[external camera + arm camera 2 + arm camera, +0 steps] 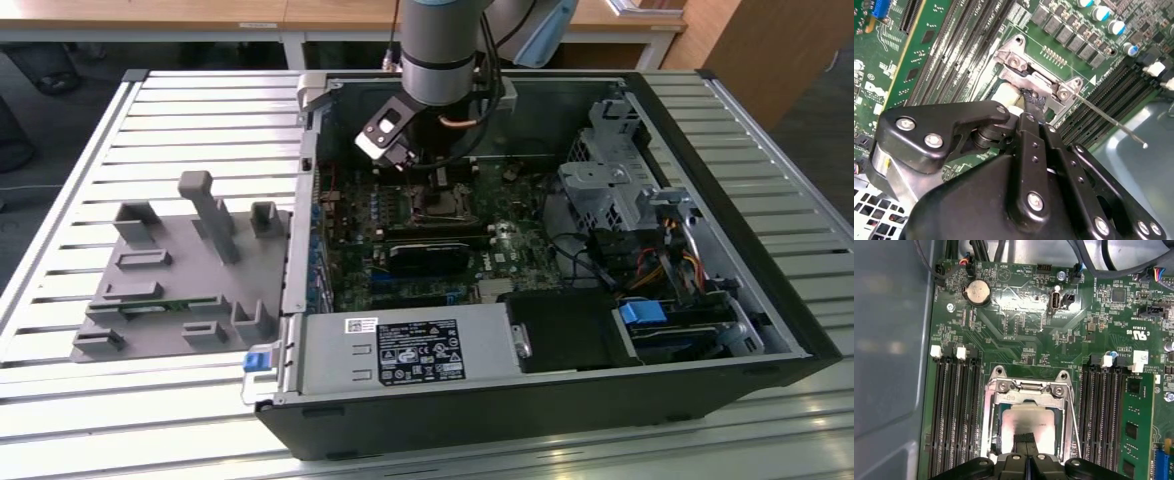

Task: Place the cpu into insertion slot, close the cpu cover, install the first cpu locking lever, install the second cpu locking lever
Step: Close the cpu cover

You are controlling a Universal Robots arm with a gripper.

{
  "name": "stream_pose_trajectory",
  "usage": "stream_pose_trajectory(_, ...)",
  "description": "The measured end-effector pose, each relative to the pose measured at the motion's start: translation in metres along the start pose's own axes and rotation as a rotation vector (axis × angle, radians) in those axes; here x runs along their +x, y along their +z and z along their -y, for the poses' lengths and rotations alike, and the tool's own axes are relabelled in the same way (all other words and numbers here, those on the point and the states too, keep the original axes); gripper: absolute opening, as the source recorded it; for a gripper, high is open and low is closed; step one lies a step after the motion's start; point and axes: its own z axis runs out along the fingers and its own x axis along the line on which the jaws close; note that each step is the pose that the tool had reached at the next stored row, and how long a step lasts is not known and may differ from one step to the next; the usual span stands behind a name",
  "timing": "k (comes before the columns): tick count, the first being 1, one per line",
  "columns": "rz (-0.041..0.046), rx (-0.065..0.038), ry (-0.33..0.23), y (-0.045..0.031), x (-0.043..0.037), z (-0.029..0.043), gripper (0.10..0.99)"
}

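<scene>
My gripper [1026, 439] is shut, and its narrow black tips hover above the silvery face of the cpu [1026, 419]. The cpu lies flat in the insertion slot [995, 432], between the banks of memory slots. The cpu cover [1070, 415] is a silvery frame that lies down around the chip, with its hinge plate [1019, 62] at one end. A thin wire locking lever [1114, 125] sticks out free from the socket corner, above the board. In the exterior view the gripper [430, 188] reaches down into the open computer case over the socket [438, 206].
Long black memory slots [954, 415] flank the socket, one bank on each side [1104, 410]. A coin battery [978, 291] sits further along the board. A black card [434, 250], a power supply [400, 350] and a drive cage [614, 185] crowd the case. A grey fixture [174, 270] lies on the slatted table.
</scene>
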Motion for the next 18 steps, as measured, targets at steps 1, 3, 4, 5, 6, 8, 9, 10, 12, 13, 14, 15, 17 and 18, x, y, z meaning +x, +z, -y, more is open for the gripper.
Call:
stream_pose_trajectory(1,0.0000,0.000,-0.003,0.0000,-0.0006,0.0004,0.106)
stream_pose_trajectory(3,-0.0004,0.000,-0.006,0.0006,-0.0008,0.0005,0.106)
stream_pose_trajectory(4,-0.0003,0.000,-0.006,0.0010,-0.0009,0.0006,0.106)
stream_pose_trajectory(5,-0.0001,0.000,-0.006,0.0016,-0.0009,0.0007,0.106)
stream_pose_trajectory(6,-0.0002,0.000,-0.006,0.0024,-0.0009,0.0007,0.106)
stream_pose_trajectory(8,0.0005,0.001,-0.006,0.0033,-0.0011,0.0008,0.106)
stream_pose_trajectory(9,0.0006,0.001,-0.006,0.0036,-0.0011,0.0003,0.106)
stream_pose_trajectory(10,0.0007,0.001,-0.006,0.0039,-0.0011,-0.0006,0.106)
stream_pose_trajectory(12,0.0001,0.000,-0.006,0.0046,-0.0011,-0.0035,0.106)
stream_pose_trajectory(13,-0.0002,0.000,-0.006,0.0048,-0.0010,-0.0050,0.106)
stream_pose_trajectory(14,-0.0001,0.000,-0.006,0.0048,-0.0010,-0.0065,0.106)
stream_pose_trajectory(15,-0.0003,0.000,-0.006,0.0049,-0.0010,-0.0079,0.106)
stream_pose_trajectory(17,-0.0033,0.000,-0.006,0.0049,-0.0010,-0.0103,0.106)
stream_pose_trajectory(18,-0.0057,-0.002,-0.006,0.0042,-0.0007,-0.0109,0.106)
